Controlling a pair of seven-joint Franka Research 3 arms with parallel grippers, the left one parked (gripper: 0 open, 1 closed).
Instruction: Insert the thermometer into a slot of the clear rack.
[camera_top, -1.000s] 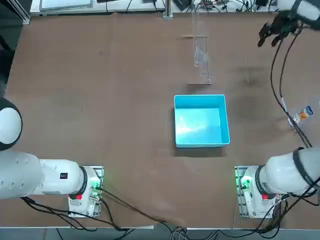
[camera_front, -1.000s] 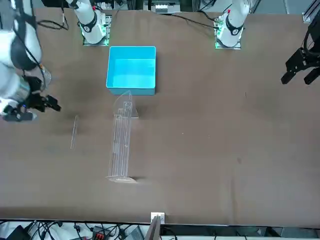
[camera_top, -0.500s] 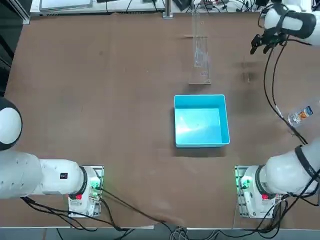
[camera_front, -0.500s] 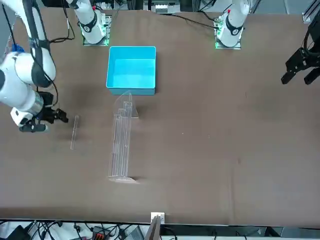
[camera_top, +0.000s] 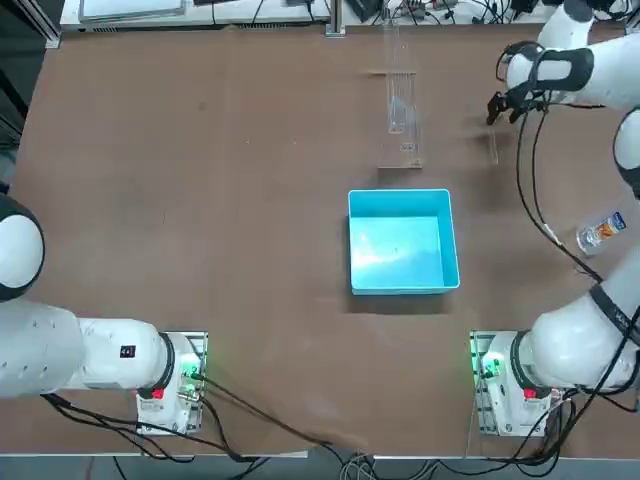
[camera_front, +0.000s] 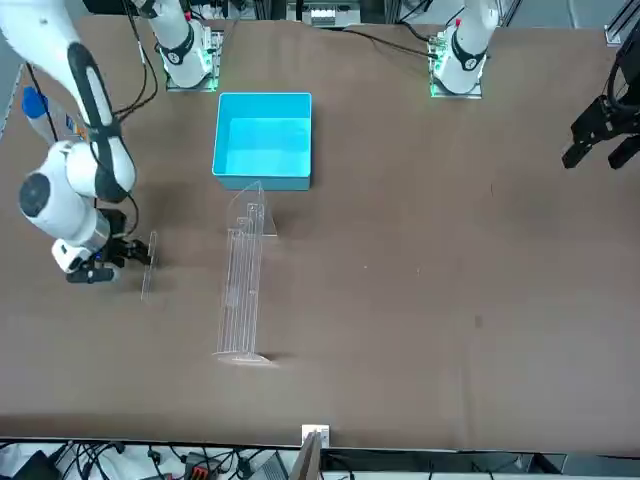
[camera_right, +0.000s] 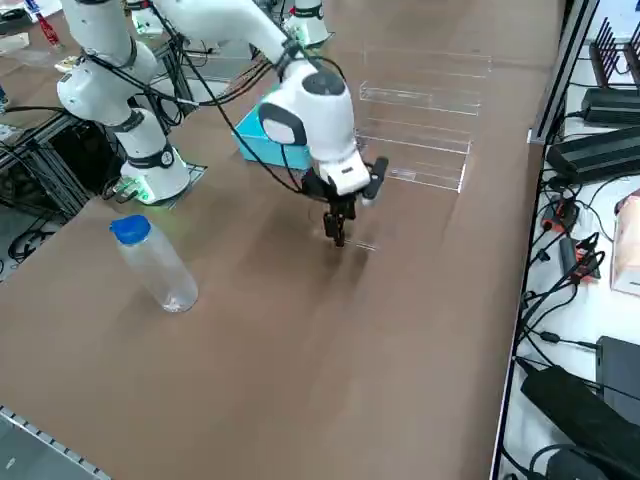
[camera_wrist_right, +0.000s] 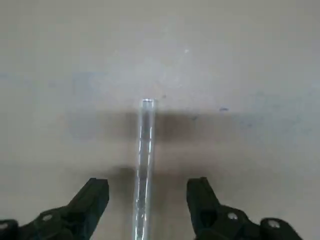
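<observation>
right gripper (camera_wrist_right: 146, 200) spread astride thermometer (camera_wrist_right: 145, 165), seemingly.

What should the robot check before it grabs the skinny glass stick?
1. Right pincer open: ok, fingers spread apart.
2. Thermometer between the fingers: ok, it runs through the middle of the gap.
3. Thermometer lying free on the table: ok, nothing touches it.
4. Pincer low enough to close on it: not yet; it is still too high above the tabletop.
5. Clear rack standing with slots reachable: ok, it stands beside the thermometer, apart from it.
6. Blue bin out of the way: ok, it sits nearer the robot than the rack.
</observation>
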